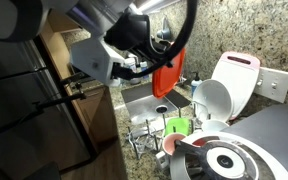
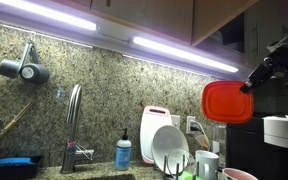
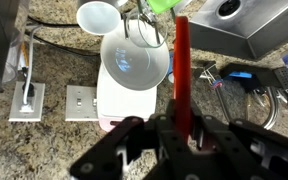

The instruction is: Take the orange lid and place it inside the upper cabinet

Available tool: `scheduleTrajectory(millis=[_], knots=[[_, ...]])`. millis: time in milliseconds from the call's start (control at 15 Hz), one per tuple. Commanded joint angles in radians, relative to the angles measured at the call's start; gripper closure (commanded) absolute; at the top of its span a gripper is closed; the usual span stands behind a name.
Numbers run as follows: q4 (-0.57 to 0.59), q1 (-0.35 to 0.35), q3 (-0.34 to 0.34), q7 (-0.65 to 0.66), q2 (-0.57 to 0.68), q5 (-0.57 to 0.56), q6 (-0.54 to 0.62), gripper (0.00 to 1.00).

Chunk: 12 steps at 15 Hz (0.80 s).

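The orange lid (image 2: 228, 102) is a glossy orange-red plastic lid, held in the air well above the counter. It also shows in an exterior view (image 1: 168, 70) and edge-on in the wrist view (image 3: 181, 70). My gripper (image 3: 181, 128) is shut on the lid's edge; in an exterior view the gripper (image 2: 252, 82) grips its upper right corner. The upper cabinet (image 2: 164, 15) is brown wood, above the light strips, with the lid below and to the right of it. One of its door panels looks open.
Below the lid are a white bowl (image 3: 134, 58), a white cutting board with a pink rim (image 2: 156, 125) and wall sockets (image 3: 81, 102). A green plastic object (image 1: 176, 127) sits by the sink (image 1: 149, 100). A faucet (image 2: 74, 125) and a blue soap bottle (image 2: 124, 152) stand at the granite backsplash.
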Motion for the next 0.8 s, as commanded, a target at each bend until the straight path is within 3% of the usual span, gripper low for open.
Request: scheduleTrajectory(millis=[0, 733], knots=[[-0.094, 0.038, -0.023, -0.082, -0.154, 0.039, 0.034, 0.96], [-0.185, 0.128, -0.105, -0.142, -0.430, 0.095, 0.055, 0.96]])
